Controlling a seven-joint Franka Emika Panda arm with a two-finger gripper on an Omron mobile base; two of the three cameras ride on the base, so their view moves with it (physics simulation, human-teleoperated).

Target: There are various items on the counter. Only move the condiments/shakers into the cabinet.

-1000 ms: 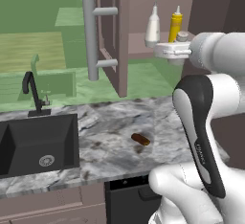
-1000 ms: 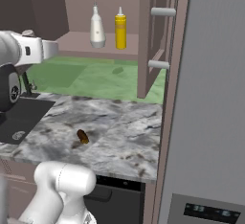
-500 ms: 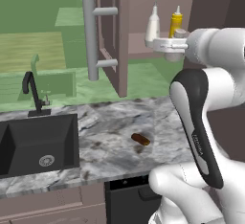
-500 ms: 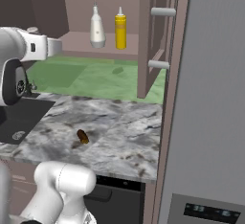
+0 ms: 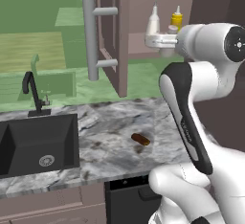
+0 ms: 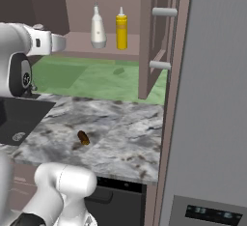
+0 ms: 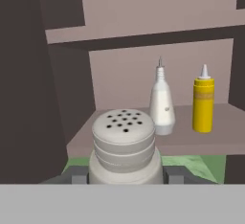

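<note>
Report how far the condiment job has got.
Done: the white bottle and the yellow squeeze bottle stand on the cabinet shelf. In hand: the pincer is shut on the shaker, held before the shelf. Left: set it down there. The brown lump stays on the counter.

— What's on the cabinet shelf [image 7: 210, 141]?
— A white narrow-necked bottle [image 7: 161, 104] and a yellow squeeze bottle [image 7: 203, 104], upright, side by side, beyond the fingers.
— And the counter [image 5: 110, 137]?
— One small brown lump [image 5: 140, 139] (well below the fingers).
</note>
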